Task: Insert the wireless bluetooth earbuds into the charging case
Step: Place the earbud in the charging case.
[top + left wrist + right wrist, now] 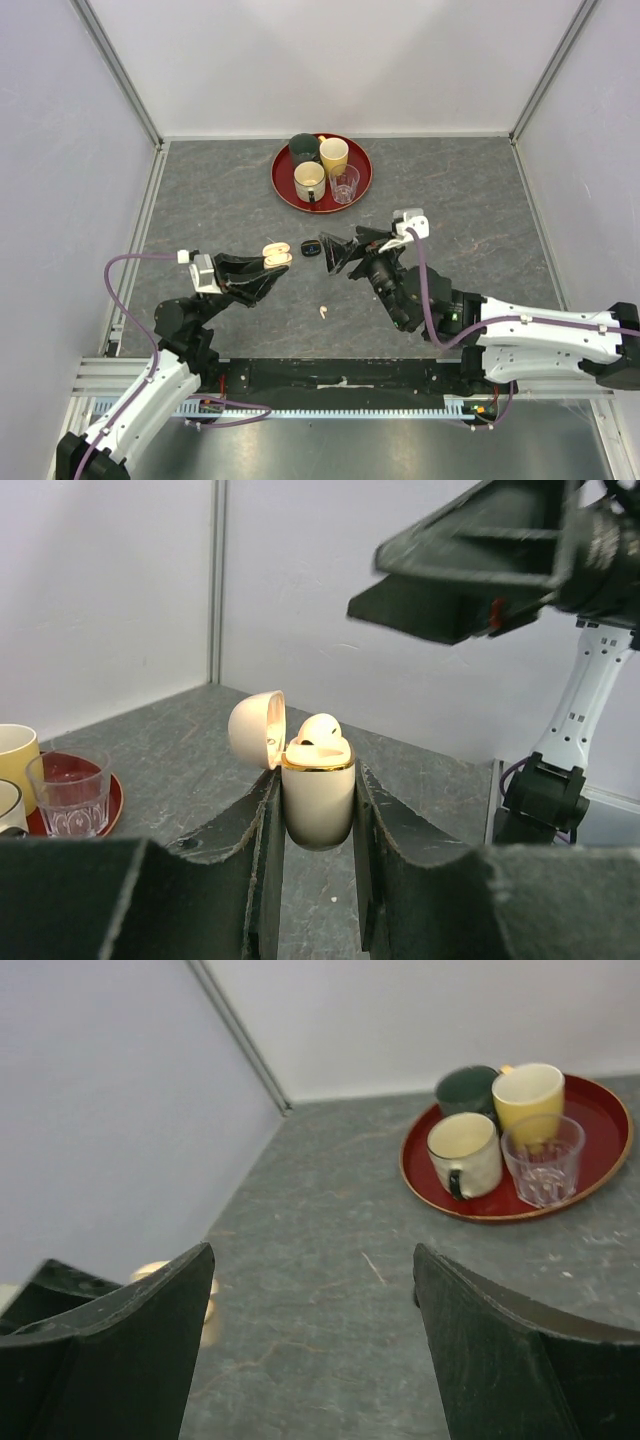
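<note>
Your left gripper (272,264) is clamped on the cream case (318,798), fingers pressing its two sides. The case stands upright above the table (450,200) with its lid (256,730) swung open to the left. One cream earbud (322,730) sits in the top of the case; it looks proud of the gold rim, so judge it as possibly not fully seated.

Your right gripper (312,1260) is spread wide with nothing between its fingers, and it hangs just above and beside the case.

The second cream earbud (323,311) lies loose on the table, nearer the arm bases, between the two arms. That is probably your next pick.

- Come down on it from straight above, fingers either side of the stem, and close gently; so small a thing can squirt out sideways.
- Hold the case level and quiet with the left arm, so the earbud in it does not tip out.
- Bring the second one over the free pocket, not onto the first.

A small black object (308,249) lies just beside the right fingertips; you cannot tell from here what it is. Steer clear of the tray (283,190) at the back.
</note>
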Controlling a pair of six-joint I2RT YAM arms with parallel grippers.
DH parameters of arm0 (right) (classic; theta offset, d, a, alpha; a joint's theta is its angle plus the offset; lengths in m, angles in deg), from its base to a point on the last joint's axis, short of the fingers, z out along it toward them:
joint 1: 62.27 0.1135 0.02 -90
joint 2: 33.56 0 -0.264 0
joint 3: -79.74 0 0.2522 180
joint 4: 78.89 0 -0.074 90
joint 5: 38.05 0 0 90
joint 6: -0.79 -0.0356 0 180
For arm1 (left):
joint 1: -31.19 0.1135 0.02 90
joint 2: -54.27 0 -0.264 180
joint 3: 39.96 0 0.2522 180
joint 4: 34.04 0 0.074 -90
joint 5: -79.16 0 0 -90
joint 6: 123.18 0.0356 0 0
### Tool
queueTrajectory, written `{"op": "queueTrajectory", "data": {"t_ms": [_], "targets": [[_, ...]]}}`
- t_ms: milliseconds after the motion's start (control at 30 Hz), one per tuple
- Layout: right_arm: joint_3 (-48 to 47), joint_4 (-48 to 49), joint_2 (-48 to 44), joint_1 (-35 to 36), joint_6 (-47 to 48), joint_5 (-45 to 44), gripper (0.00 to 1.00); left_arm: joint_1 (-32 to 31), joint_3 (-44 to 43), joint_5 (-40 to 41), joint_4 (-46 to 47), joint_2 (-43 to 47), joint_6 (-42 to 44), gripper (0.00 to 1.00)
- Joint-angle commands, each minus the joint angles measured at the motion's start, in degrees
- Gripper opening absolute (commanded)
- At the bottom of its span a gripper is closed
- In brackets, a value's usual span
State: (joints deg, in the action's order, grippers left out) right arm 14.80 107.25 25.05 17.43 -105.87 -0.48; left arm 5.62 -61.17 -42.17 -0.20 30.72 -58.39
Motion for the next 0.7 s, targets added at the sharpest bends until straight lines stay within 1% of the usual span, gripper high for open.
{"op": "queueTrajectory", "data": {"t_ms": [0, 33, 167, 233, 267, 400, 433, 467, 567, 633, 667], "targets": [[-3.5, -24.3, 0.3, -6.0, -20.0, 4.6, 0.87, 0.2, -3.2, -0.2, 0.3, 0.4, 2.3, 0.02], [-3.5, -26.3, 0.2, -9.1, -21.3, 8.7, 0.87, 0.2, -3.5, -0.9, -0.1, 0.8, 2.4, 0.02], [-2.0, -36.3, 1.0, -13.7, -24.9, 12.9, 0.83, 0.2, -5.0, -2.5, -4.3, 1.5, 3.9, 0.02], [-1.5, -39.0, 2.0, -15.3, -26.7, 14.6, 0.82, 0.2, -5.2, -2.2, -5.8, 2.3, 4.5, 0.02], [-0.9, -40.6, 3.2, -15.8, -27.3, 17.2, 0.81, 0.2, -5.2, -1.8, -6.1, 3.2, 4.8, 0.02], [0.5, -41.8, 6.8, -17.1, -32.4, 23.0, 0.84, 0.2, -5.6, -0.6, -8.0, 4.7, 5.7, 0.02], [0.6, -42.0, 7.7, -17.3, -33.2, 23.7, 0.87, 0.2, -6.0, -0.7, -8.7, 4.8, 5.9, 0.02], [0.6, -42.4, 9.5, -17.4, -35.3, 24.0, 0.88, 0.2, -6.3, -0.7, -9.4, 5.2, 6.2, 0.02], [0.2, -43.1, 13.0, -17.3, -36.5, 24.5, 0.90, 0.2, -6.7, -0.5, -10.9, 6.0, 6.3, 0.02], [-1.0, -44.9, 14.4, -17.4, -39.7, 21.1, 0.93, 0.2, -6.4, 0.1, -11.0, 7.2, 6.1, 0.02], [-1.6, -48.1, 15.6, -17.4, -43.2, 19.7, 0.95, 0.2, -6.1, 0.3, -11.0, 7.6, 6.1, 0.02]]}}
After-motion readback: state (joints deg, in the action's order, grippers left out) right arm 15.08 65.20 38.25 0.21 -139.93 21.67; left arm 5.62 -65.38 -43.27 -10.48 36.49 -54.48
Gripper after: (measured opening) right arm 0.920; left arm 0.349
